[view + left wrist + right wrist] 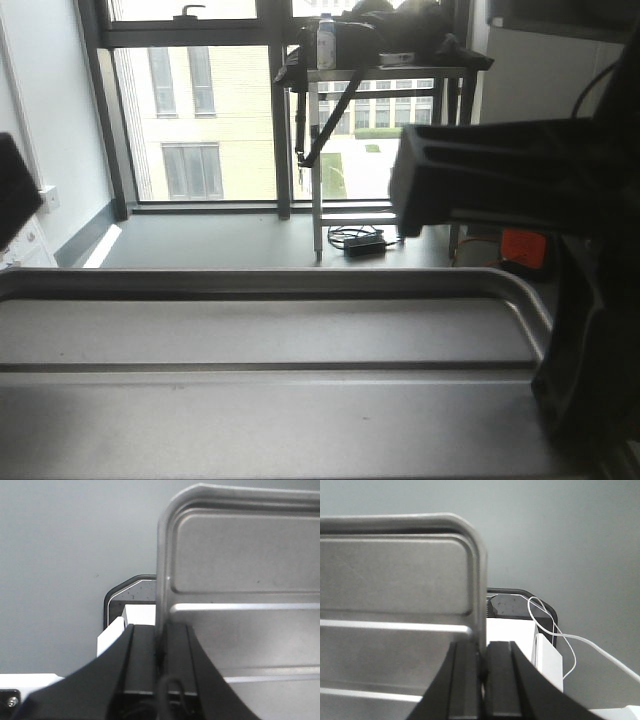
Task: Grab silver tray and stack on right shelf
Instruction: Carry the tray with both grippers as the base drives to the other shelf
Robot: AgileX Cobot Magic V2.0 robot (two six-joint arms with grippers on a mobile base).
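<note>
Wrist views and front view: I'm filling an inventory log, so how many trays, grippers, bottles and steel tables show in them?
silver tray: 1
grippers: 2 (left gripper, right gripper)
bottle: 1
steel table: 1
Total: 5

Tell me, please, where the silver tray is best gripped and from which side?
Grip the silver tray by its thin raised rim at its left and right ends, one gripper from each side. The flat base offers nothing to pinch; the rim slips between fingers. The left gripper and right gripper clamp it so, one finger inside, one outside.
</note>
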